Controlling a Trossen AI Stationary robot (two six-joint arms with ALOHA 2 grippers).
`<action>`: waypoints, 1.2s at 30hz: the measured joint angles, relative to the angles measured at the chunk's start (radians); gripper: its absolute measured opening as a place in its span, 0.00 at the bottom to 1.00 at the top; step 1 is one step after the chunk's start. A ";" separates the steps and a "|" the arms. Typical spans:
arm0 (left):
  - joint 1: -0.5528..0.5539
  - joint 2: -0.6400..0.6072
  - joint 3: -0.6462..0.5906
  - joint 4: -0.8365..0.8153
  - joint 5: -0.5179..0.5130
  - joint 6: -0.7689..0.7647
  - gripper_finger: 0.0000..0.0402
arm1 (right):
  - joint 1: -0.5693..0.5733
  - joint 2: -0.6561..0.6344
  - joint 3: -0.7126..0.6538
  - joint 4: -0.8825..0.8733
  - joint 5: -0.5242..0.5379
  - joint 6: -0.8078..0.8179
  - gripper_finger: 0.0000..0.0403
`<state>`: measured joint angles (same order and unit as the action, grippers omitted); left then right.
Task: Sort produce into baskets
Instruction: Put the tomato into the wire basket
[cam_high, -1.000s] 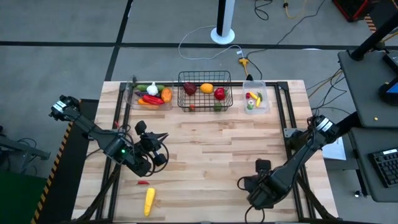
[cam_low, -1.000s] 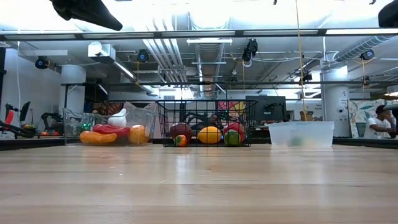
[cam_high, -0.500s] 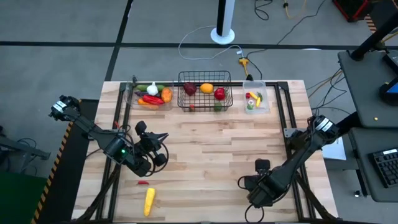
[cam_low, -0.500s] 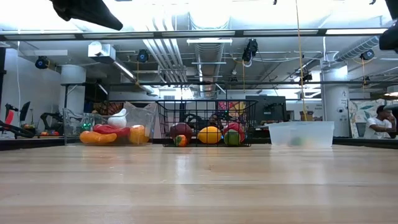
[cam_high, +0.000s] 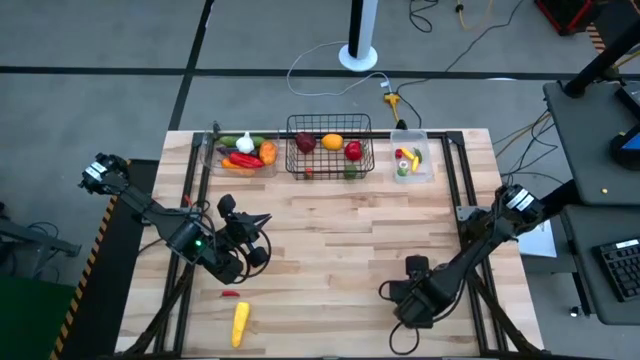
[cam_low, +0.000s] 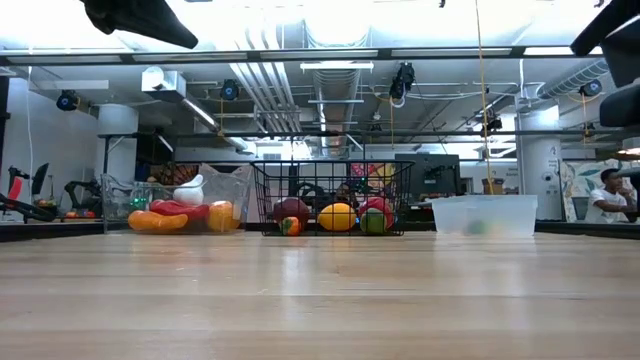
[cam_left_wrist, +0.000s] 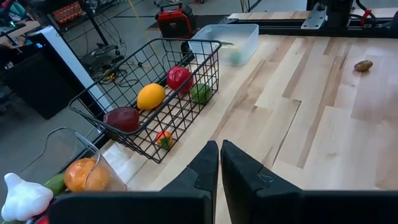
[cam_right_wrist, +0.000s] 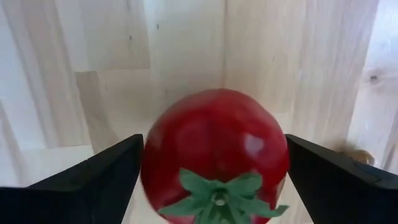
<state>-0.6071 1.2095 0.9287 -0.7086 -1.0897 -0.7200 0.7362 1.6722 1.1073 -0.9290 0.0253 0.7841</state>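
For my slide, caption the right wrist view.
Open right gripper straddles a red tomato on the wooden table, fingers either side, not visibly touching it.

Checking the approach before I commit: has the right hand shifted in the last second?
Yes. In the high view the right hand has crept slightly left, away from the table's right rail; it straddles a tomato.

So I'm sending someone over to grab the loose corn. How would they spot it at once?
Start at the wooden table and go to its near edge, opposite the row of baskets, on the left arm's side. The corn lies there on bare wood, a yellow cob. Its only neighbour is a tiny red piece just beyond it; the corn is far bigger and yellow.
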 joint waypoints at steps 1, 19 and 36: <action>0.000 0.000 0.000 0.000 0.000 0.000 0.01 | -0.001 0.000 -0.004 0.003 0.000 0.000 0.92; 0.000 0.000 -0.002 0.012 0.000 0.000 0.01 | -0.029 -0.002 0.062 -0.015 -0.026 0.001 0.69; 0.000 0.066 -0.002 0.069 0.002 -0.001 0.01 | -0.285 -0.124 0.190 0.242 0.320 -0.500 0.71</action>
<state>-0.6071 1.2752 0.9269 -0.6392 -1.0880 -0.7209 0.4510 1.5484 1.2972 -0.6871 0.3453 0.2845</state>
